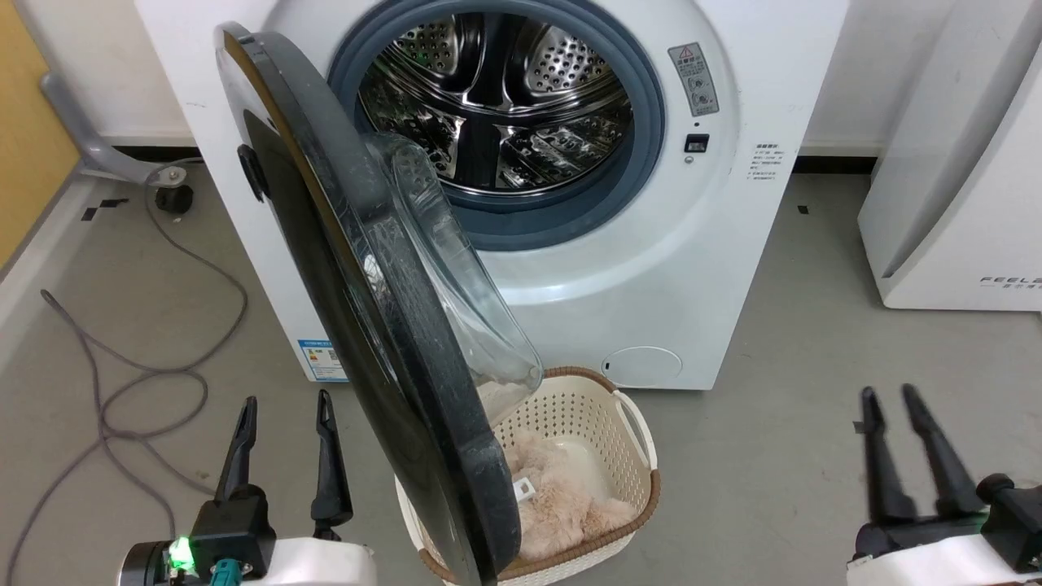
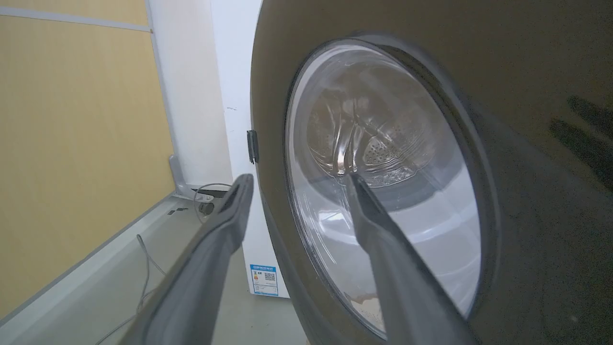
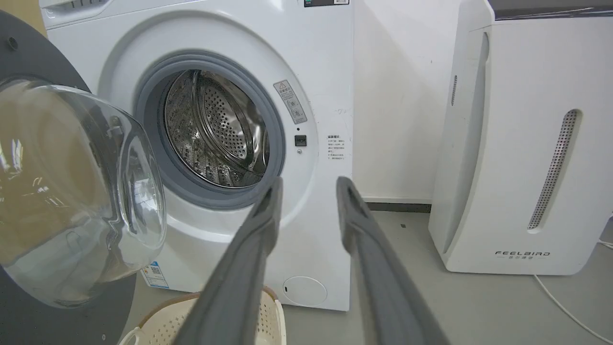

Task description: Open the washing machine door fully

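Observation:
The washing machine [image 1: 733,244] stands white ahead, its steel drum [image 1: 496,98] exposed inside the grey-blue gasket. The washing machine door [image 1: 326,268] stands swung out toward me, edge-on, glass bowl [image 1: 456,285] bulging to the right. My left gripper [image 1: 282,407] is open at the lower left, just left of the door's outer face and apart from it. In the left wrist view the door [image 2: 527,96] and its glass [image 2: 392,158] loom close behind the left gripper [image 2: 297,179]. My right gripper [image 1: 887,399] is open at the lower right, far from the door [image 3: 28,57]; it [image 3: 309,184] points at the machine front [image 3: 330,62].
A cream laundry basket [image 1: 619,423] with a beige plush item [image 1: 553,496] sits on the floor under the door. Grey cables [image 1: 146,366] loop across the floor at left. A white FEELBIRD appliance [image 1: 961,187] stands at right. A yellow wall [image 2: 72,143] lies left.

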You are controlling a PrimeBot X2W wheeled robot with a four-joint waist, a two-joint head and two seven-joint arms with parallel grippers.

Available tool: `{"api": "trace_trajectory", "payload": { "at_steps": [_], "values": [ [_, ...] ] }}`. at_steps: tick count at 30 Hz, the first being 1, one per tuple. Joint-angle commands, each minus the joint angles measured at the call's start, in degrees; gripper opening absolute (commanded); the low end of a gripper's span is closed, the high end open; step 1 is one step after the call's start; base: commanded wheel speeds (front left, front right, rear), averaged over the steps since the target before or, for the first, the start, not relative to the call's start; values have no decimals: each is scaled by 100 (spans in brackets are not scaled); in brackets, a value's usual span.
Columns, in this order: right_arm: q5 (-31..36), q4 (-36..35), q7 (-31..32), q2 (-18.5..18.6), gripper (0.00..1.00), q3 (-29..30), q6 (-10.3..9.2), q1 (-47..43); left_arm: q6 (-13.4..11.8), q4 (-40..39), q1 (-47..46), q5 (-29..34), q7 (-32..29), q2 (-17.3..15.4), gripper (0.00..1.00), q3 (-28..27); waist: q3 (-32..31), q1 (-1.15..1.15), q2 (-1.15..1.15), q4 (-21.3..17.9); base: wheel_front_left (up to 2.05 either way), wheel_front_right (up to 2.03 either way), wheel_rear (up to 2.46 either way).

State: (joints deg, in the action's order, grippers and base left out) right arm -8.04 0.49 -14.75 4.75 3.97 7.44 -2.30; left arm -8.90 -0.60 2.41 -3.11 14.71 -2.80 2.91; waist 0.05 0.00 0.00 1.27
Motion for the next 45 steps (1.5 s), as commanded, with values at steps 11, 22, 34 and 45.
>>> {"api": "trace_trajectory", "payload": {
  "at_steps": [11,22,34,45],
  "values": [
    [226,-36,-25,-138,100,155,5,-166,-25,-113,-11,21,29,-8,0,-132,-63,0,0,7,0,0,0],
    [303,-57,-25,-184,100,187,5,-181,219,-1585,-483,274,29,-67,0,4,-108,0,0,18,0,0,0],
    [196,-18,-25,-187,100,180,5,-198,898,-2091,-674,302,29,-53,0,1210,-139,0,0,36,0,0,0],
    [200,20,-25,-187,100,158,5,-195,1302,-1849,-645,373,29,-41,0,2461,-123,0,0,70,0,0,0]
  ]
}}
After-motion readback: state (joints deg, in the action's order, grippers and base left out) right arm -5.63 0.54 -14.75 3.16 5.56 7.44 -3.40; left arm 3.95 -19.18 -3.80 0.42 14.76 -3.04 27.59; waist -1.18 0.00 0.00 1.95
